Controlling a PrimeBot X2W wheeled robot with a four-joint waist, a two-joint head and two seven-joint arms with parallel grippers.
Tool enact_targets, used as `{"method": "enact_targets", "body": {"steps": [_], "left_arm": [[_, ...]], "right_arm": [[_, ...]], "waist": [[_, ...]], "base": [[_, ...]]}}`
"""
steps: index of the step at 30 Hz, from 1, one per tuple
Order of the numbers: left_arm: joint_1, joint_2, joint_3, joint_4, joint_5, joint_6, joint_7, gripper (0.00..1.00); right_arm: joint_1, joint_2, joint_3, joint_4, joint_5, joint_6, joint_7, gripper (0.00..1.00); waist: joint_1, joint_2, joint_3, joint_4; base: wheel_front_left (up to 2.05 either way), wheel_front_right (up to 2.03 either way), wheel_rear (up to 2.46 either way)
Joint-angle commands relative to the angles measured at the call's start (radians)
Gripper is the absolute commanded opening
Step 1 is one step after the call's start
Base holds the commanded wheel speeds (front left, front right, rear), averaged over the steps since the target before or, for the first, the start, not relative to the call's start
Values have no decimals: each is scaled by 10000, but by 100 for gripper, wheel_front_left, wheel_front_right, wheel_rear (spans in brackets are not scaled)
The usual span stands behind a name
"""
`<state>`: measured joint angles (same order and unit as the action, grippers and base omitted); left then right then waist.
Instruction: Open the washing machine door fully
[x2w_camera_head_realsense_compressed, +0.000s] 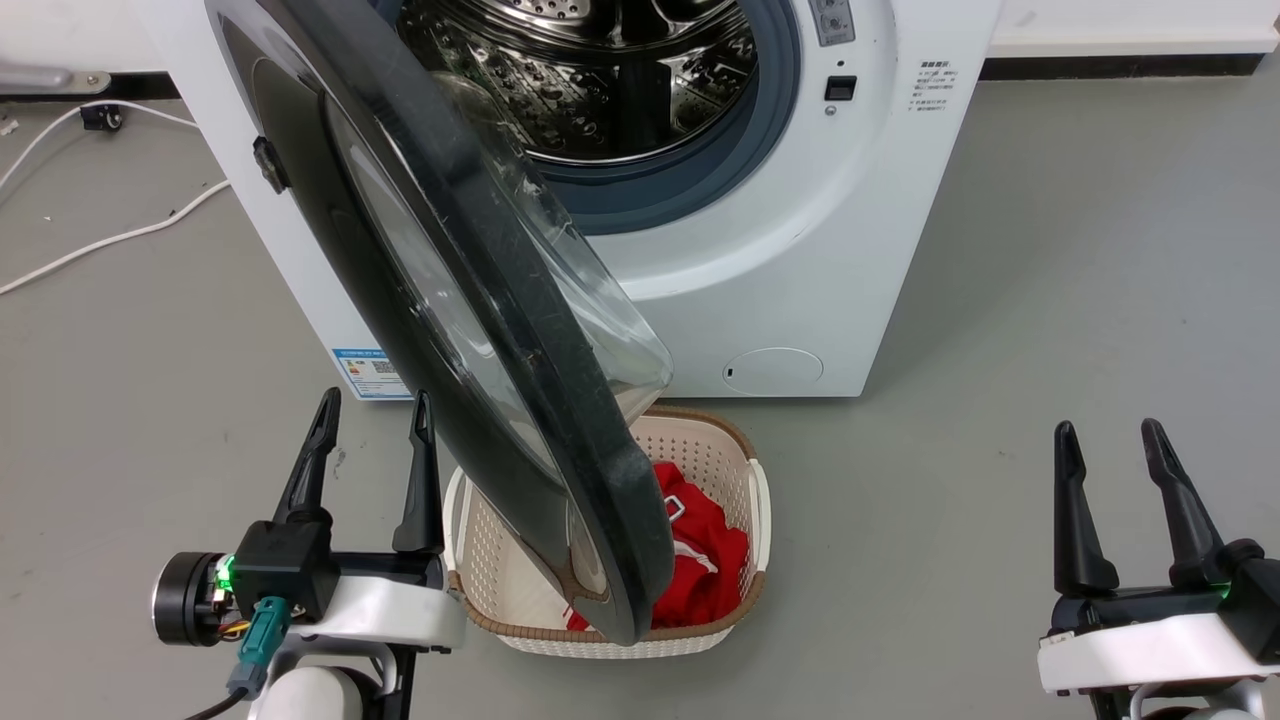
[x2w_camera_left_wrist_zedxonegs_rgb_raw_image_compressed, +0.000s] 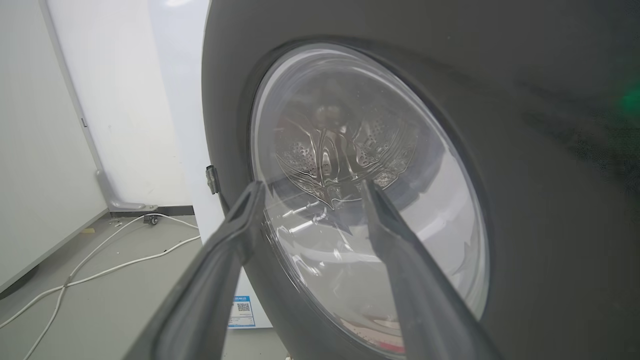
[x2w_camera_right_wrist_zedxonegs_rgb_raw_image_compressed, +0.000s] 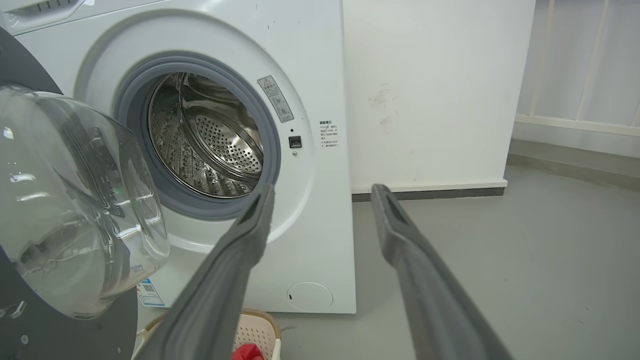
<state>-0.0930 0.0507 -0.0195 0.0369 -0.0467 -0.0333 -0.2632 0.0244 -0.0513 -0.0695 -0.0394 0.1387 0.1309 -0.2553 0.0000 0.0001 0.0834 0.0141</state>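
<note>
Washer (x2w_camera_head_realsense_compressed: 800, 260): white, drum exposed. Door (x2w_camera_head_realsense_compressed: 560, 420): swung partly open on left hinge, lower edge above basket (x2w_camera_head_realsense_compressed: 480, 560) holding red cloth. Left tool (x2w_camera_head_realsense_compressed: 375, 400): fingers spread, empty, beside door's outer face. Right tool (x2w_camera_head_realsense_compressed: 1108, 428): fingers spread, empty, well apart from door.

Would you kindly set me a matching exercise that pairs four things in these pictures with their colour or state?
Things:
1. washing machine door
2. laundry basket
3. left claw
4. garment

Descriptions:
A. red, lying in the basket
B. open, holding nothing, beside the door's outer face
C. glossy black, swung partway out above the basket
D. cream, perforated, standing on the floor

Pairs: 1-C, 2-D, 3-B, 4-A
</note>
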Motion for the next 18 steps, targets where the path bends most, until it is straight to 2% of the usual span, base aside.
{"method": "enact_targets", "body": {"steps": [1, 3, 4, 5, 6, 12, 18], "left_arm": [[-102, -5, 16, -1, 82, -5, -25, 100], [-105, -5, 14, 8, 79, -9, -23, 100], [-110, -6, 13, 14, 90, -14, -25, 97], [-106, -6, 9, 35, 113, -34, -23, 40], [-103, -5, 8, 50, 100, -49, -25, 0], [-182, -5, 87, -389, 41, -37, -25, 0], [-494, -6, 337, -2320, 9, 211, -25, 0]], "right_arm": [[-145, 20, 20, 56, 7, -3, -59, 100], [-169, 20, 16, 80, 4, -3, -67, 100], [-186, 21, 23, 103, 24, -3, -67, 100], [-191, 21, 28, 124, 57, -3, -75, 100], [-198, 21, 29, 140, 66, -3, -78, 100], [-231, 21, 87, 233, 118, -3, -90, 100], [-241, 20, 54, 266, 196, -3, -100, 100]], "waist": [[0, -1, 4, -1], [0, -1, 3, 2], [0, -1, 1, 5], [0, -1, -5, 7], [0, -1, -8, 8], [0, -1, -14, 4], [0, -1, 19, 28]], "base": [[0, 0, 0], [0, 0, 0], [0, 0, 0], [0, 0, 0], [0, 0, 0], [0, 0, 0], [0, 0, 0]]}}
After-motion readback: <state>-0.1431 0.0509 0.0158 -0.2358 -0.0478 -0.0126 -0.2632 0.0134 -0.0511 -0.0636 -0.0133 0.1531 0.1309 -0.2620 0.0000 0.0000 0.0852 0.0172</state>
